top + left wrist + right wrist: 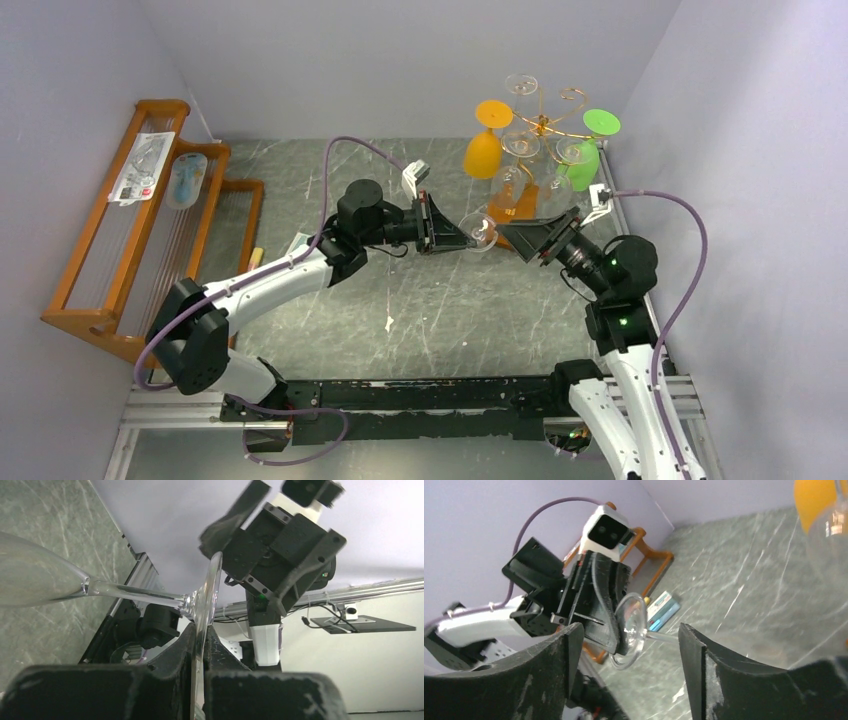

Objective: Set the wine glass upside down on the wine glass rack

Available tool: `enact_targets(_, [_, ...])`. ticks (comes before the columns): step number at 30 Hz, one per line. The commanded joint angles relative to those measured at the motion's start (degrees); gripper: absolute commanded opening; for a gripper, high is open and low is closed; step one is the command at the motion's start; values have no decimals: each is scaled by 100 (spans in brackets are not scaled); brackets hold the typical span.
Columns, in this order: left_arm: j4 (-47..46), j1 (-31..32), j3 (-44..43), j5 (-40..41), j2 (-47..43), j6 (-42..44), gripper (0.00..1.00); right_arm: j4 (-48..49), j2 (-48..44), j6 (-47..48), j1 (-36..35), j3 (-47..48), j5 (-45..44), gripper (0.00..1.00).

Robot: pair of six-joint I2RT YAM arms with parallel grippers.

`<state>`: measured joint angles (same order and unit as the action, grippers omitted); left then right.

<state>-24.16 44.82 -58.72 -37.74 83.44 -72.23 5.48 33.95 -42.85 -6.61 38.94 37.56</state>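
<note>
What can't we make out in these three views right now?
1. Top view: free hooks on the rack; the hanging glasses overlap its thin wire.
2. Top view: part of the rack's base, covered by those glasses.
3. Left wrist view: the rim of the wine glass, whose bowl is cut off by the left edge.
4. Right wrist view: the bowl, hidden behind the right fingers.

Walls (pixel 400 60): pale lavender; we count three, at left, back and right.
Tabletop (pixel 440 320): dark grey-green marble pattern, white veins.
Furniture: we log one slatted orange-brown wooden rack (pixel 165 106) against the left wall.
Light: even.
</note>
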Motion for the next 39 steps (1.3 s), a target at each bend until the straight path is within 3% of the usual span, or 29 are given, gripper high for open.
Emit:
enact_targets(1, [157, -33, 12, -92, -252, 502, 5, -638, -8, -1476, -24, -195, -129, 76])
enact_targets(5, [193, -28, 48, -114, -293, 557, 5, -870, 108, -1468, -29, -181, 27, 82])
enact_targets(15, [142, -40, -31, -392, -144, 534, 5, -773, 437, -1349, -113, -121, 414, 66])
enact_targets(23, [440, -35, -128, -384, -113, 892, 5, -574, 633, -1271, -265, -125, 358, 40])
enact_targets(30, [396, -40, -101, -377, 12, 942, 5, -352, 921, -1258, -911, -131, 64, 33])
enact_targets(32, [420, -38, -89, -387, 40, 947, 5, -398, 997, -1200, -1177, -101, -144, 24])
enact_targets(35, [387, -43, -33, -392, 44, 931, 5, -502, 1018, -1194, -1312, -70, -444, 2])
enact_targets(39, [597, -61, 38, -200, -84, 1095, 7, -1046, 885, -1033, -1316, 135, -891, 0])
